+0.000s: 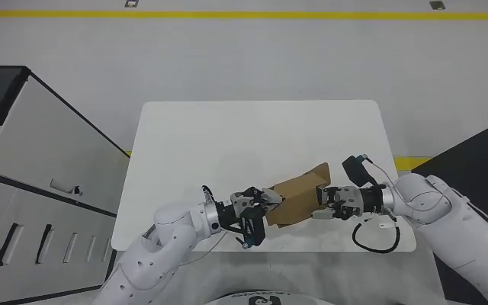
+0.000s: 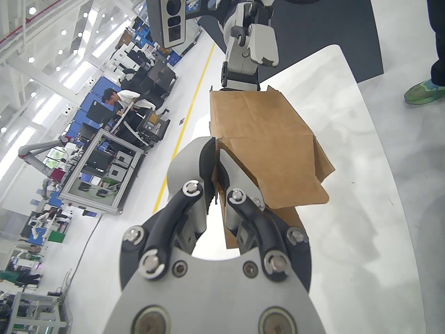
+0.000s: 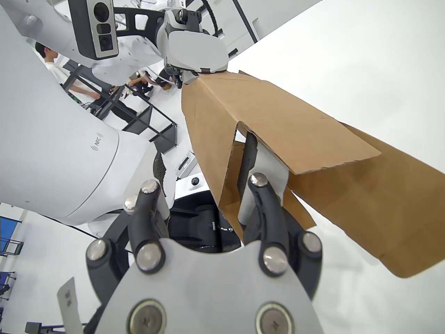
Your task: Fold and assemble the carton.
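Since the carton (image 1: pixel 299 200) looks light and floppy, the left gripper (image 2: pixel 215 172) pinches a flap edge; the right gripper (image 3: pixel 207 156), spread, straddles a wall.

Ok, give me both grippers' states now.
Left gripper: closed on the carton edge.
Right gripper: open, one finger inside the carton.

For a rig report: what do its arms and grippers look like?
The left arm and right arm have glossy white shells. The left gripper and right gripper have silver plates, black links, black-padded fingers. A black cable loops by the right wrist.
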